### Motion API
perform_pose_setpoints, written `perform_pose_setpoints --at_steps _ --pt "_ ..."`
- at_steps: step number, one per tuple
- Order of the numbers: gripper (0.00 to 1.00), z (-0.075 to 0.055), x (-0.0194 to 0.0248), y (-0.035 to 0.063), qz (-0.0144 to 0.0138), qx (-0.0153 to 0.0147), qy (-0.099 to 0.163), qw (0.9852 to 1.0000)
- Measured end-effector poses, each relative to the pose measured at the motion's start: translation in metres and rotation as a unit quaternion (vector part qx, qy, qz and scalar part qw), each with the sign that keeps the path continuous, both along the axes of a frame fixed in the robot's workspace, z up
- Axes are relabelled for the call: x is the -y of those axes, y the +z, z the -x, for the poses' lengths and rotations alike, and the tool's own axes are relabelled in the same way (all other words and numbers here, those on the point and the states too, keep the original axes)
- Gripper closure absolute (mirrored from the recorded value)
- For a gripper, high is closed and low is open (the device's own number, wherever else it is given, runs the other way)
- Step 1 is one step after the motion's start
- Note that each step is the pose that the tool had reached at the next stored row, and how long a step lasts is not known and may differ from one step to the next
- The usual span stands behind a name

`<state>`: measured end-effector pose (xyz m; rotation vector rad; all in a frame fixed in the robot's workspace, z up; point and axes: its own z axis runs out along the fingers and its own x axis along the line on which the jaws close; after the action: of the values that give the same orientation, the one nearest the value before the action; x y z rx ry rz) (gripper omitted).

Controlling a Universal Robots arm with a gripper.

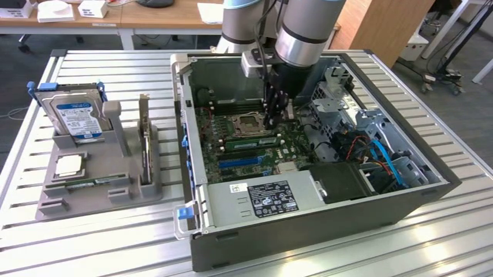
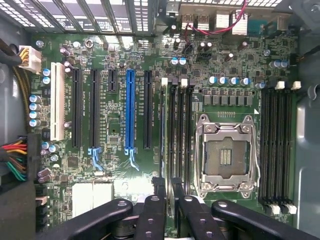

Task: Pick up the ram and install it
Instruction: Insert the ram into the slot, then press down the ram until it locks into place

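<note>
Wrist view: gripper (image 2: 166, 186) clamped on the ram (image 2: 162, 131), held edge-on above the memory slots (image 2: 181, 130), at the row farthest from the CPU socket (image 2: 226, 155). Risk: if the stick sits off line with that row, pressing would skew it and leave it half-seated.

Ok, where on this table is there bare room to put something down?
Bare table slats lie in front of the grey holder, at the exterior view's lower left, and behind it. The strip between holder and computer case is narrow. Inside the case, around the gripper and the cables, it is crowded.
</note>
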<state>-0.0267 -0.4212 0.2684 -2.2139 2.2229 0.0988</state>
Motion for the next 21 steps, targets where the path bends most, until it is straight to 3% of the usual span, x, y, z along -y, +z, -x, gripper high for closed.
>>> perform_pose_setpoints --at_steps 21 --pt "0.83 0.0000 0.0000 0.0018 0.0002 -0.0001 0.000 1.0000"
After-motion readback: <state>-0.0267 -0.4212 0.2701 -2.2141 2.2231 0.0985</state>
